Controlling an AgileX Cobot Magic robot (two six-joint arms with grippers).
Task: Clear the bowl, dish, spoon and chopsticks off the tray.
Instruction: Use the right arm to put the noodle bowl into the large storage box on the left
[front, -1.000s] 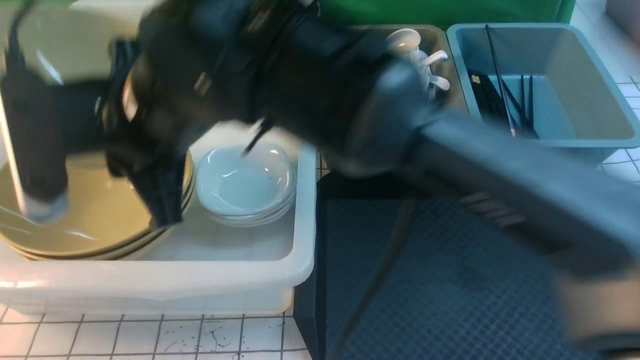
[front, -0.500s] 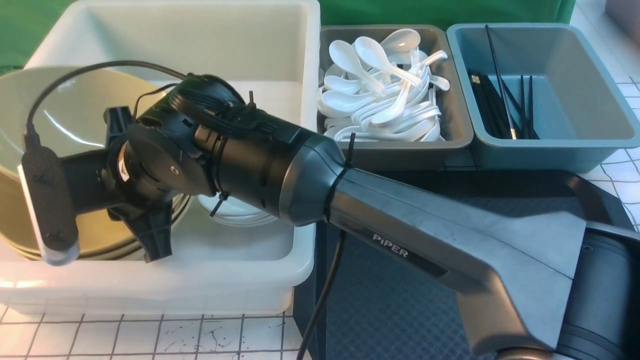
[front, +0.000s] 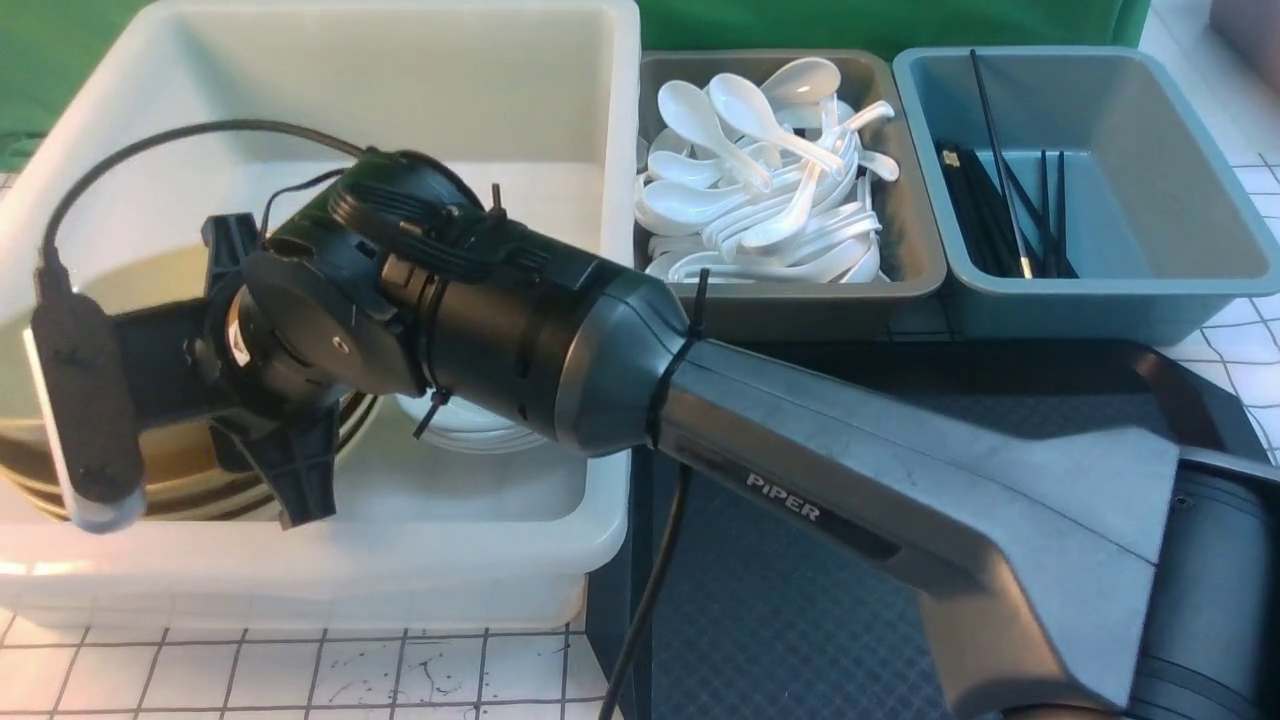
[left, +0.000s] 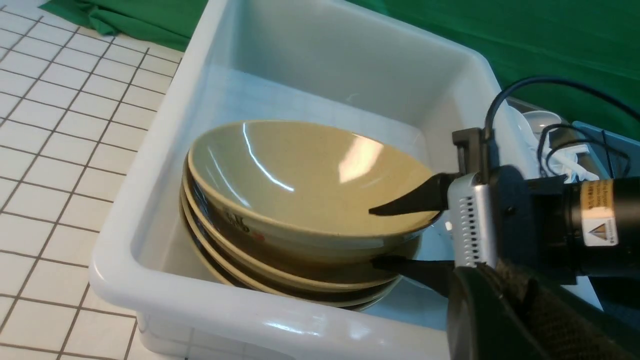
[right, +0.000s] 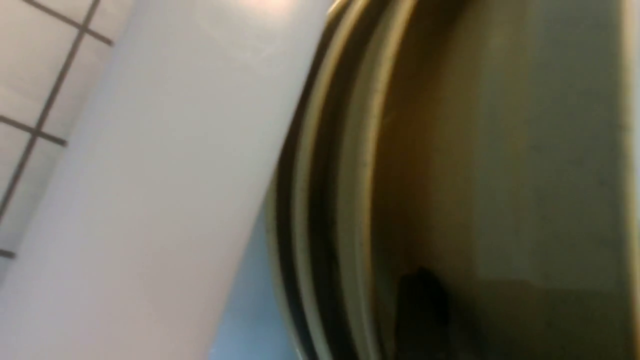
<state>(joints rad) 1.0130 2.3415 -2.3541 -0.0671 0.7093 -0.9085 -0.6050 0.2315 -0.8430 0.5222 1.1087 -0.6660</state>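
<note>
Right end effector (left: 400, 235), left wrist view: jaws parted astride the bowl (left: 300, 185) rim at 3 o'clock, gripping nothing; bowl mouth-up atop the stack. Front view: white tub (front: 610, 330) holds the bowl at 9 o'clock; tray (front: 800, 620) at 5 o'clock.

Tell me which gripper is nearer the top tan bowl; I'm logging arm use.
Right. The right gripper straddles the bowl's rim, jaws apart, in the white tub; the left gripper is out of view, farther away.
</note>
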